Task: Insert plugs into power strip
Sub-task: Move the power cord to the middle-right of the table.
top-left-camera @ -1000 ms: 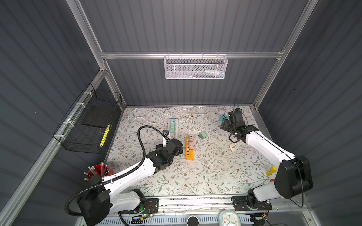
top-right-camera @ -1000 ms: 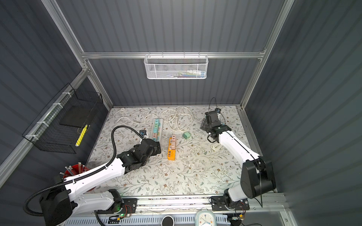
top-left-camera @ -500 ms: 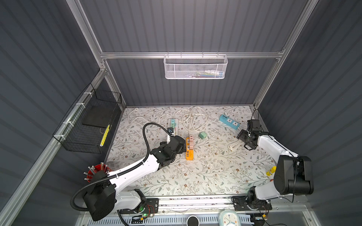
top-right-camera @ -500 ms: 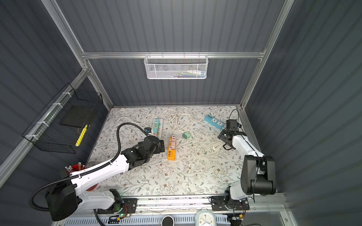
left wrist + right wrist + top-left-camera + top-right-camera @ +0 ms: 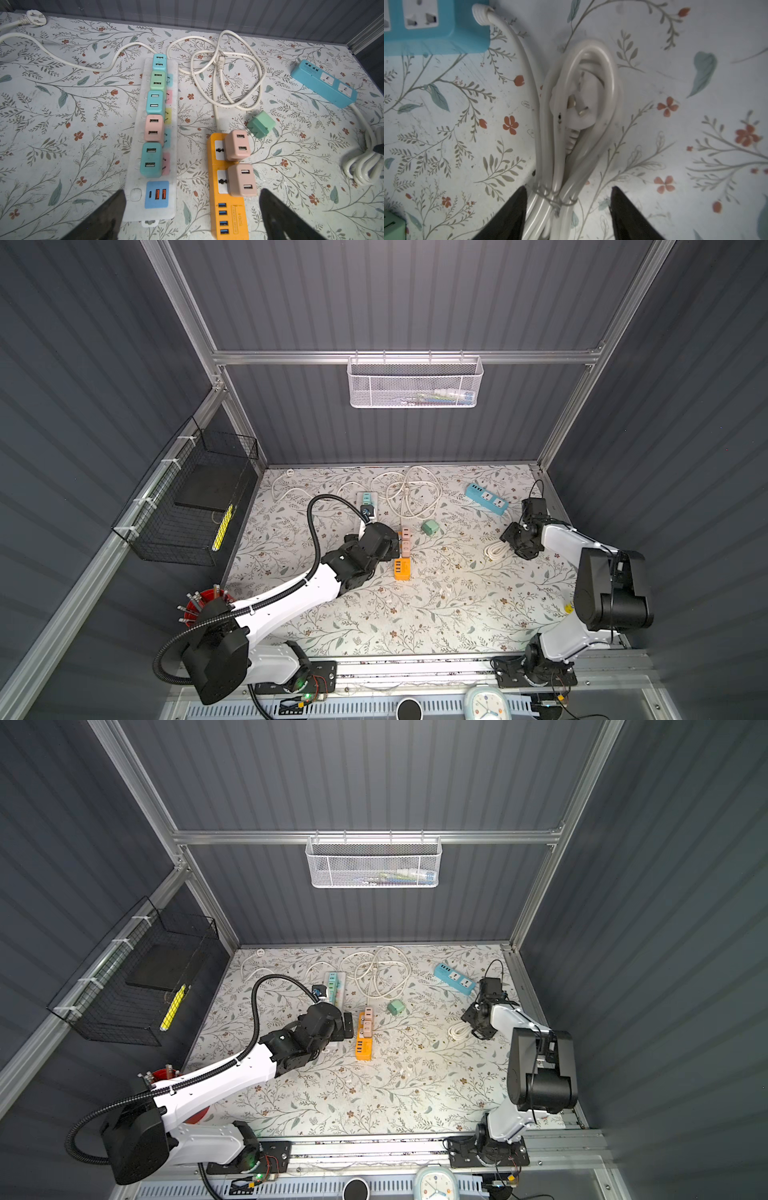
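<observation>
The left gripper [image 5: 192, 192] is hanging wide open, holding nothing, its fingers [image 5: 108, 214] framing the near ends of the white power strip [image 5: 133, 145] and the orange power strip [image 5: 212, 162]. Five plugs [image 5: 154, 101] are sitting in the white one and two pink plugs [image 5: 238, 145] in the orange. A loose mint plug [image 5: 260, 124] is lying beside the orange strip's far end, clear of the fingers. The right gripper [image 5: 568, 188] is straddling a tied cord bundle [image 5: 550, 166] near the blue power strip [image 5: 486, 498]; it is half-open, with a gap on one side.
</observation>
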{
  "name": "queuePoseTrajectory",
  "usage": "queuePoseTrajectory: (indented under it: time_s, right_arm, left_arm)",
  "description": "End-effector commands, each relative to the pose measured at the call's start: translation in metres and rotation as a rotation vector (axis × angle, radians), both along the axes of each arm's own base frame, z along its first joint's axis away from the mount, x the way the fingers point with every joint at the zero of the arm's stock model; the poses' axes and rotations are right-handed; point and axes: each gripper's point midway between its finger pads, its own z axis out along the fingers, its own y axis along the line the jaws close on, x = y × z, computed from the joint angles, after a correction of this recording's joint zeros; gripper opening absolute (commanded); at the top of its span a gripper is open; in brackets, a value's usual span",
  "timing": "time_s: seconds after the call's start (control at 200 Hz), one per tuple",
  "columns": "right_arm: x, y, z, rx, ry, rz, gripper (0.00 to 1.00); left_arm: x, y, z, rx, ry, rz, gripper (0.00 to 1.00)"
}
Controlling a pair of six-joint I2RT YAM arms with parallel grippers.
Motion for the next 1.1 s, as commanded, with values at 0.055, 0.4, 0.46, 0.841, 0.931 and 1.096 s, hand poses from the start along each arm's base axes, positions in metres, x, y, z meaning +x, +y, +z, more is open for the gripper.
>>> queuePoseTrajectory:
  time_s: [0.055, 0.4, 0.46, 0.841, 0.931, 1.096]
  right_arm:
    - [-0.007, 0.007, -0.009, 0.039, 0.015, 0.017, 0.48]
    - [-0.04, 0.038, -0.009, 0.069, 0.047, 0.108, 0.21]
    - [-0.051, 0.046, -0.007, 0.075, 0.047, 0.12, 0.21]
    - [-0.127, 0.114, -0.003, 0.096, 0.022, 0.159, 0.27]
    - [-0.136, 0.116, -0.005, 0.087, -0.006, 0.127, 0.3]
    - [-0.136, 0.126, 0.004, 0.135, -0.082, 0.12, 0.43]
  left_arm:
    - [0.007, -0.007, 0.017, -0.012, -0.036, -0.022, 1.0]
    - [0.013, -0.02, 0.022, -0.031, -0.042, -0.05, 1.0]
    - [0.013, -0.025, 0.024, -0.032, -0.042, -0.076, 1.0]
    - [0.025, -0.061, 0.023, -0.043, -0.023, -0.181, 1.0]
    - [0.028, -0.07, 0.018, -0.033, 0.001, -0.201, 1.0]
    - [0.033, -0.095, 0.008, -0.01, 0.02, -0.302, 0.98]
